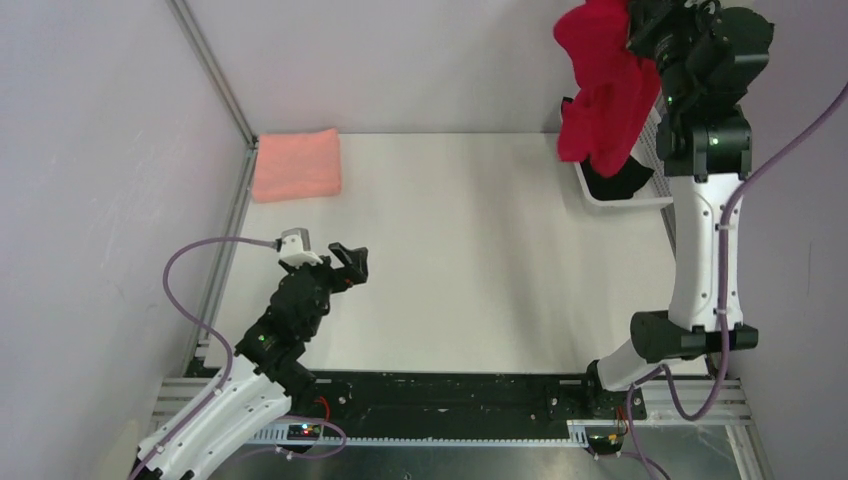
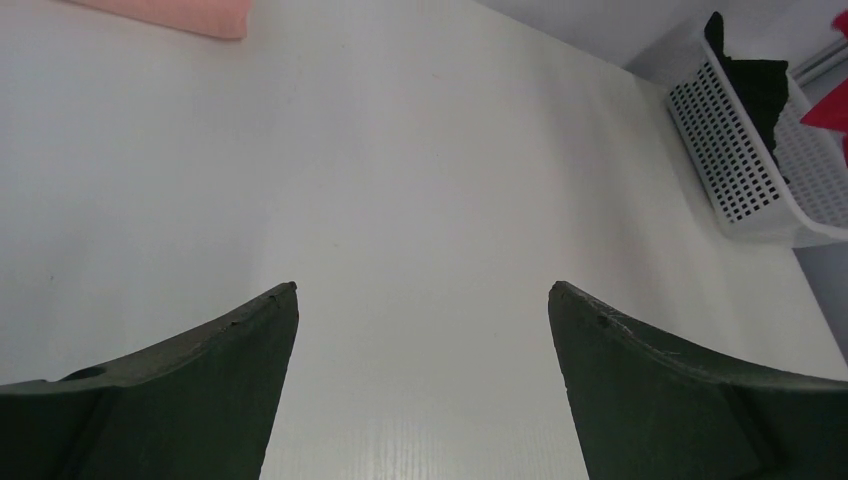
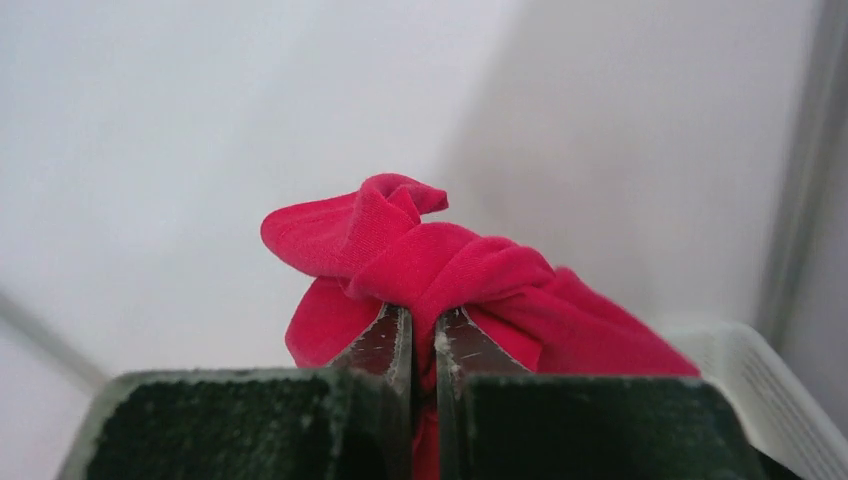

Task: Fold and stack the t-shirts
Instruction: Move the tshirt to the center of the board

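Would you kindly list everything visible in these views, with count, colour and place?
table: 1, white, beneath everything
mesh basket: 1, white, far right of the table
black t-shirt: 1, black, inside the mesh basket
folded t-shirt: 1, salmon-pink, far left corner of the table
red t-shirt: 1, bright red, bunched, lifted above the mesh basket
left claw: 1, dark, open, empty, above the table's near left
right claw: 1, dark, shut on the red t-shirt
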`<state>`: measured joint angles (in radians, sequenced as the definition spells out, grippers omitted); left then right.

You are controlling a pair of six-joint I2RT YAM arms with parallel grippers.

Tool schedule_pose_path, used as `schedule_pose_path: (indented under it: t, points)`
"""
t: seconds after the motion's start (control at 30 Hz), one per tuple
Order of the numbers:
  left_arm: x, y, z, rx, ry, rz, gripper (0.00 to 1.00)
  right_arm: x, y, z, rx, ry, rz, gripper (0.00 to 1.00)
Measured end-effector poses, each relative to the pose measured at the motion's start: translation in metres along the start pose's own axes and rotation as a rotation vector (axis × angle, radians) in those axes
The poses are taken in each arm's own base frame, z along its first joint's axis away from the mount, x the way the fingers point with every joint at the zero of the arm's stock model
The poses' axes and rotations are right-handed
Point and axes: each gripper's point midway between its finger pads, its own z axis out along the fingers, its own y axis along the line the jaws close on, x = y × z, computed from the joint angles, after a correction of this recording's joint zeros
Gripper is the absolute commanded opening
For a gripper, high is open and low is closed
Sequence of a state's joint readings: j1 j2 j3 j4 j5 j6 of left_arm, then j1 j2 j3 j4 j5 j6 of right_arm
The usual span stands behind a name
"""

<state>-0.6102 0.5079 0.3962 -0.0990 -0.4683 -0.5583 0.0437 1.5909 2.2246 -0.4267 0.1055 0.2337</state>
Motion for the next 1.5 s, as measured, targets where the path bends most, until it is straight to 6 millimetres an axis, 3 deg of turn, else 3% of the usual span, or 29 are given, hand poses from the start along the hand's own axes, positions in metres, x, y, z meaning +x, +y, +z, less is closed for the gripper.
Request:
schedule_pose_path:
  t: [0.07, 0.2, 0.27, 0.4, 0.5, 0.57, 0.67, 0.77, 0.83, 0.87, 0.97, 1.0, 1.03, 1.1, 1.2, 1.37, 1.5]
  points:
    - [-0.002, 0.000, -0.002, 0.005, -0.008, -0.007, 0.99, -0.021, 0.038, -0.021, -0.136, -0.026, 0.015, 0.00]
    - [-0.006, 0.001, -0.008, 0.016, -0.024, -0.027, 0.98, -0.016, 0.109, -0.055, -0.382, 0.021, 0.036, 0.00]
    - [-0.007, 0.001, -0.010, 0.020, -0.029, -0.040, 0.98, -0.001, 0.142, -0.070, -0.494, 0.069, 0.049, 0.00]
    - [0.000, 0.006, -0.013, 0.009, -0.013, -0.047, 0.98, 0.037, 0.187, -0.097, -0.669, 0.189, 0.084, 0.00]
    - [0.004, 0.011, -0.016, -0.003, -0.002, -0.048, 0.98, 0.069, 0.205, -0.116, -0.767, 0.287, 0.139, 0.00]
    - [0.004, 0.014, -0.018, -0.013, -0.001, -0.051, 0.98, 0.091, 0.205, -0.128, -0.795, 0.341, 0.172, 0.00]
    - [0.004, 0.019, -0.021, -0.032, -0.005, -0.055, 0.98, 0.136, 0.184, -0.149, -0.760, 0.422, 0.224, 0.03]
    - [0.006, 0.023, -0.021, -0.054, -0.001, -0.059, 0.98, 0.211, 0.131, -0.176, -0.619, 0.574, 0.280, 0.13]
    - [0.010, 0.026, -0.019, -0.073, 0.013, -0.057, 0.98, 0.262, 0.091, -0.185, -0.493, 0.675, 0.309, 0.29]
    - [0.014, 0.029, -0.016, -0.091, 0.029, -0.053, 0.98, 0.293, 0.066, -0.189, -0.413, 0.736, 0.325, 0.46]
    - [0.034, 0.041, -0.004, -0.167, 0.114, -0.026, 0.98, 0.387, -0.013, -0.214, -0.128, 0.954, 0.367, 0.74]
    - [0.041, 0.046, 0.001, -0.194, 0.150, -0.019, 0.98, 0.411, -0.038, -0.226, -0.024, 1.022, 0.372, 0.93]
    - [0.045, 0.051, 0.006, -0.225, 0.183, -0.018, 0.98, 0.427, -0.057, -0.238, 0.059, 1.071, 0.370, 0.96]
    - [0.056, 0.058, 0.020, -0.270, 0.260, -0.018, 0.98, 0.438, -0.078, -0.252, 0.171, 1.107, 0.341, 0.99]
    - [0.064, 0.054, 0.047, -0.282, 0.347, -0.031, 0.98, 0.424, -0.094, -0.246, 0.246, 1.015, 0.257, 0.99]
    - [0.063, 0.035, 0.105, -0.227, 0.434, -0.067, 0.98, 0.390, -0.101, -0.232, 0.279, 0.861, 0.157, 0.99]
    - [0.070, 0.019, 0.156, -0.156, 0.507, -0.096, 0.98, 0.386, -0.105, -0.232, 0.289, 0.846, 0.109, 0.99]
